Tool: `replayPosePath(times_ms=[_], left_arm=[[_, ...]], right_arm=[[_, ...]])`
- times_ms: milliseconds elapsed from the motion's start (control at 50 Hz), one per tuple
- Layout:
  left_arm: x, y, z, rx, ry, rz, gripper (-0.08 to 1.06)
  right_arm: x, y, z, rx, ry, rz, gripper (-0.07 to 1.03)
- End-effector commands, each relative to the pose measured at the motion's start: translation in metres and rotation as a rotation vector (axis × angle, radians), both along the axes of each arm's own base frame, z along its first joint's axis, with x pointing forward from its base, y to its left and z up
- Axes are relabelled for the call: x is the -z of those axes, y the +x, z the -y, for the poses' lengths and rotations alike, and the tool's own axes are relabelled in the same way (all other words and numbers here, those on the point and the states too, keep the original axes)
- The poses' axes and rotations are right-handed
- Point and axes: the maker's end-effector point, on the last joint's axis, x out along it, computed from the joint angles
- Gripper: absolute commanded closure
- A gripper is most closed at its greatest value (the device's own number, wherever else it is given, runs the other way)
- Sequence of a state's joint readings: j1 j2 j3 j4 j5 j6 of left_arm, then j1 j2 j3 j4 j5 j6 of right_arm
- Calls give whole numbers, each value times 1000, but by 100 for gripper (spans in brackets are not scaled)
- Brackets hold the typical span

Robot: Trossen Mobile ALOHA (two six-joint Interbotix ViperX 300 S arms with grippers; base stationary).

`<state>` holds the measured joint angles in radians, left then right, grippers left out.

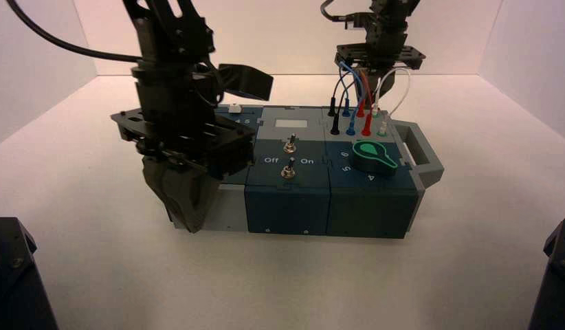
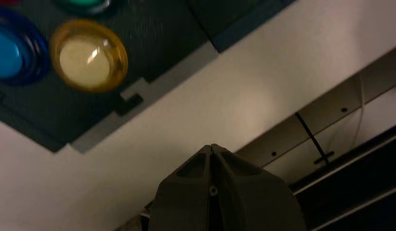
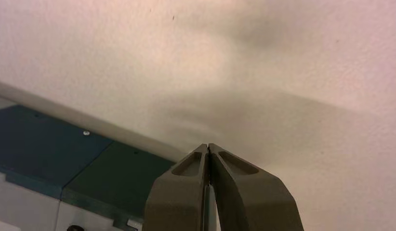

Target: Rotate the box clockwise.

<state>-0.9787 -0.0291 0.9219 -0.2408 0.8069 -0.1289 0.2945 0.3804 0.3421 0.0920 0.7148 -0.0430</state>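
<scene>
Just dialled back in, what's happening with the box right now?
Both arms are set at opposite corners of the box, apparently to turn it. The left gripper is down at the near left corner, jaws shut, its tip by the front face; its wrist view shows the yellow button close by. The right gripper, also shut, is behind the far right end, past the plugged wires. Neither is holding anything.

White tabletop [image 1: 472, 275], matte, walled by white panels on three sides. Only the box [image 1: 321, 206] sits directly on it, roughly centre, long side facing the camera, grey end handle [image 1: 424, 155] pointing right. Dark arm bases at both near corners.
</scene>
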Motion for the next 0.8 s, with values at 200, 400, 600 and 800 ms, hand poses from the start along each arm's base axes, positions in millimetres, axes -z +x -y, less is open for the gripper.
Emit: replayPosePath(times_ms=[200,400,600,800], left_arm=[[0,15,14,12,-26,42,101],[8,25,5,-11,-6,52,101],[12,40,-4,-34,14,68,101],[13,60,-11,-69,7,110,101]], right_arm=[[-4,-5,-10,-16,13,4,98],[3,-16,-11,-24,7,-21,98],[4,-25,-10,-16,9,-37,98],[3,-31,-8,-16,9,-42,98]])
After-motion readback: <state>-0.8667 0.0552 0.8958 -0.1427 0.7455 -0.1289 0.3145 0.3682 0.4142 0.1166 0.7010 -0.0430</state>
